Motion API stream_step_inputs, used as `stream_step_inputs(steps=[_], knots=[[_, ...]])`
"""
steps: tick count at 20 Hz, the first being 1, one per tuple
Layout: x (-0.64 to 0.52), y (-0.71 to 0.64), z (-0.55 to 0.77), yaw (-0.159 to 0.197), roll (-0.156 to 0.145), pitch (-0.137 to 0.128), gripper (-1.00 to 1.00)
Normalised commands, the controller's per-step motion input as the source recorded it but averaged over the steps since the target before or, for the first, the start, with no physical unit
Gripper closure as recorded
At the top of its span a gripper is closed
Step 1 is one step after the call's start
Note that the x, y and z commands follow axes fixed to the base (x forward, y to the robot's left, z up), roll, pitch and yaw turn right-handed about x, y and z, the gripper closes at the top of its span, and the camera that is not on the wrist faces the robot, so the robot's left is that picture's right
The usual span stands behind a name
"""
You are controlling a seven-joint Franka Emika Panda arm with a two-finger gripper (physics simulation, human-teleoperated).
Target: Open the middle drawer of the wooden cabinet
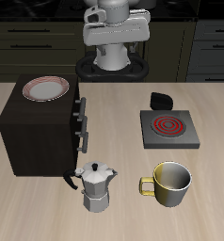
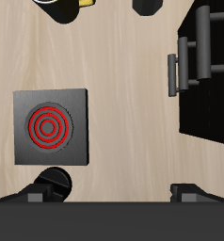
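Three drawer handles show on the cabinet (image 1: 39,136) in the exterior view, the middle drawer (image 1: 81,120) between the other two; the wrist view catches the handles from above, the middle drawer's (image 2: 177,73) shut like the rest. Only the exterior view shows the plate (image 1: 45,89) on top, the whole moka pot (image 1: 95,186) and the whole mug (image 1: 170,184). Both show the hotplate (image 1: 168,126). At the table's back the arm is drawn up, the gripper (image 2: 121,193) high over bare table, holding nothing, its fingers wide apart.
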Motion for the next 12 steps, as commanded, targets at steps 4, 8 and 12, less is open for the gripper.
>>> stream_step_inputs(steps=[4, 8, 12], knots=[[0.07, 0.17, 0.03, -0.020, -0.063, -0.030, -1.00], [0.17, 0.41, 0.05, 0.059, -0.102, -0.047, -1.00], [0.27, 0.35, 0.17, 0.077, -0.077, -0.028, -1.00]])
